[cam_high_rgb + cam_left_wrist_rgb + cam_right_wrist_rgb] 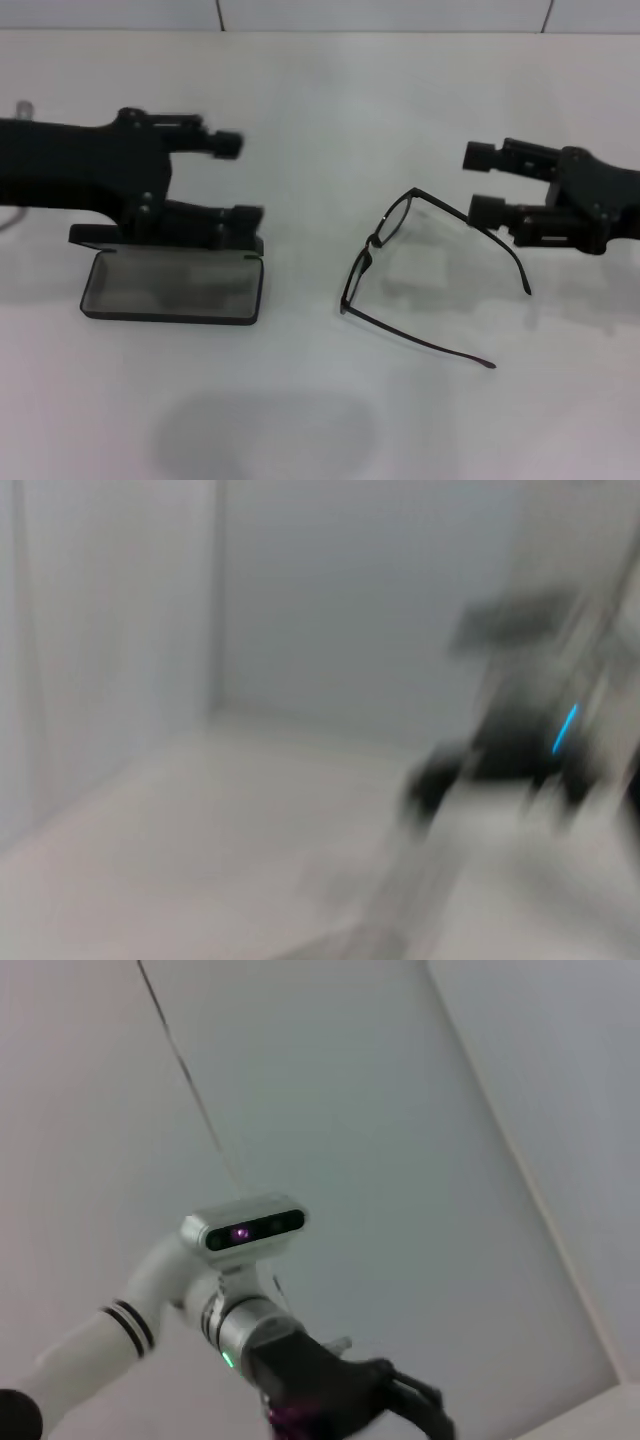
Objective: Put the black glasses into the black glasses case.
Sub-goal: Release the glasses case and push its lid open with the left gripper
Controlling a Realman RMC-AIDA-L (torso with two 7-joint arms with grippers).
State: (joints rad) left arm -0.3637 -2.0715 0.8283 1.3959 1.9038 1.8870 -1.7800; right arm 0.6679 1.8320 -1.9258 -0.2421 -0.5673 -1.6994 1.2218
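The black glasses lie on the white table near its middle, lenses standing up and both temple arms spread open toward the right and the front. The black glasses case lies open at the left, its grey inside facing up and its lid raised along the far edge. My left gripper hovers over the case's far right corner, open, with its lower finger close above the lid. To the right of the glasses my right gripper is open, empty, and pointing toward them.
The white table runs back to a tiled wall. In the right wrist view the other arm's white forearm and wrist camera show against the wall. A dark shape shows in the left wrist view.
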